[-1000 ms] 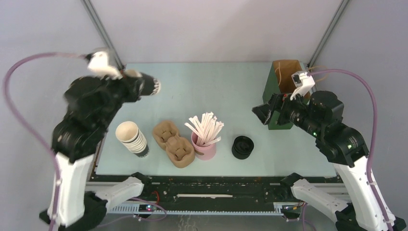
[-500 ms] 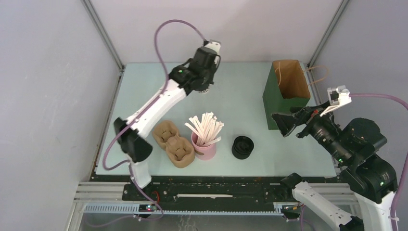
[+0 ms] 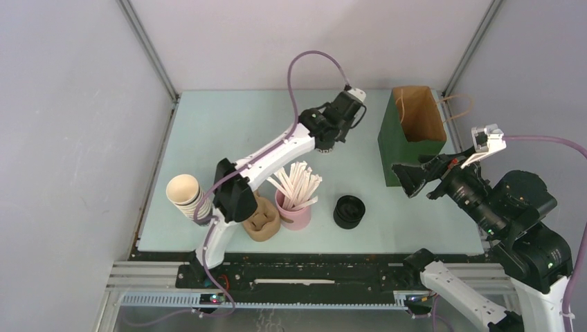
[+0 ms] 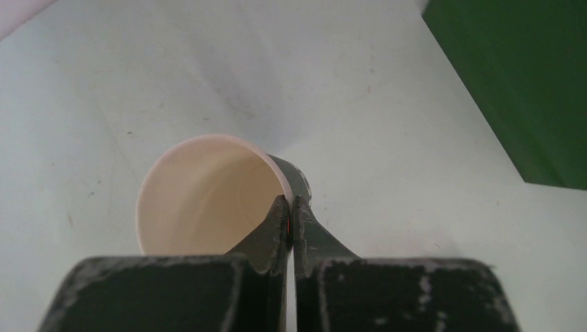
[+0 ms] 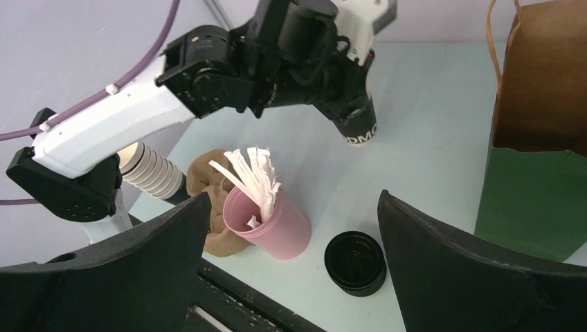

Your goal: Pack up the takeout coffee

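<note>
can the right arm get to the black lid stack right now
Probably yes: the right gripper is open and empty, and the lid stack stands alone, clear of the pink straw holder and the green bag.

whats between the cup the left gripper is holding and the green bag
Nothing: only bare table separates the black paper cup, pinched at its rim by the left gripper, from the green bag. The left wrist view shows it clearest.

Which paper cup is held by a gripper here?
The single black cup, pinched at its rim by the left gripper near the green bag; the ribbed stack stands apart, ungripped.
</note>
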Robot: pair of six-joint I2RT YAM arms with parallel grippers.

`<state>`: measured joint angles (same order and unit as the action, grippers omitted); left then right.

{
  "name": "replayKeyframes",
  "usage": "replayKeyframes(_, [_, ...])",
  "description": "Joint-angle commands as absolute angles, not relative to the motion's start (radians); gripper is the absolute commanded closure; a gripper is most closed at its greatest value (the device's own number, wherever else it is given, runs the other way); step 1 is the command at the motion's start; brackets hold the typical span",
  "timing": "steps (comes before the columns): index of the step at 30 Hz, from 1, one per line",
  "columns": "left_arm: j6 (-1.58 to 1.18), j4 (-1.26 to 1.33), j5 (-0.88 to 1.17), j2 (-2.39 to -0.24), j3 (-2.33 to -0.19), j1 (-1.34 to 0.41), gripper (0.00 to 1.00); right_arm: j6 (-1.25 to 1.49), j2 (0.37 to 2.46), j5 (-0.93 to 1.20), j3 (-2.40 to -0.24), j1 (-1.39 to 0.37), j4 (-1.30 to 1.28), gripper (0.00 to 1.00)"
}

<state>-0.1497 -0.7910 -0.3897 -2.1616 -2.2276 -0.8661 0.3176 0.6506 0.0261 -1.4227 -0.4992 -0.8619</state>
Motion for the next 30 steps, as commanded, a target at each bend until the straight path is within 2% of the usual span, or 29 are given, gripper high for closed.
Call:
replayKeyframes(1, [-0.161,-0.782,-0.391,-2.188,-2.279,-0.907,1.00,0.323,0.637,0.017,-1.440,-0.502,-0.873,0.01])
replayKeyframes(8, [-0.183,-0.751,-0.384,-2.212,-2.212,-0.950,0.99,0.328,0.625,0.014,-1.451,-0.503,-0.881,0.01])
replayKeyframes(13, [-0.184,-0.735,-0.382,-2.226,-2.199,-0.960,0.95,0.328,0.621,0.014,-1.461,-0.502,-0.892,0.01])
replayKeyframes(30, [-0.187,-0.713,-0.407,-2.314,-2.168,-0.960,0.94,0.324,0.611,0.005,-1.463,-0.502,-0.914,0.01])
